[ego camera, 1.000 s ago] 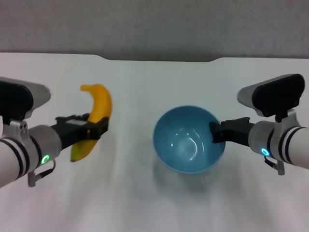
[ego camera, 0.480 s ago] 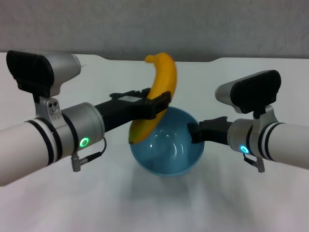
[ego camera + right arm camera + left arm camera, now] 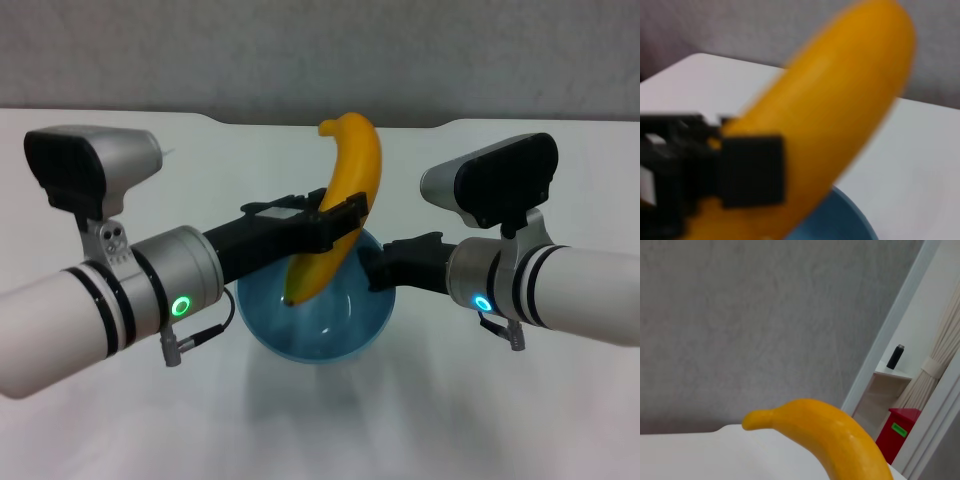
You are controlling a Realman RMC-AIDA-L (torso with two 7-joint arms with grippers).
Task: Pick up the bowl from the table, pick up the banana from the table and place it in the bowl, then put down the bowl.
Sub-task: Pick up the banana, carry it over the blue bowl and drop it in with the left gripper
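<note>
The left gripper comes in from the left side and is clamped tight around the middle of the banana. The banana stands almost upright, with its low end dipping just inside the bowl and its top end curling up high above the rim. The bowl is light blue and sits between the two arms, lifted a bit off the table (a soft shadow lies under it). On the right, the right gripper pinches the bowl's rim and holds it up.

To do this step well, I think the left arm should bring the banana down lower and tip it sideways, so it lies across the bowl, not standing on end. The banana is longer than the bowl is wide, so it may stick out or roll off if let go too early. The right arm should keep the bowl level and not shake.

The table is big, white and flat, with a small notch in its far edge. Behind it is a gray wall. The left wrist view shows a corner of the room with a red box and a dark bottle on a shelf.
</note>
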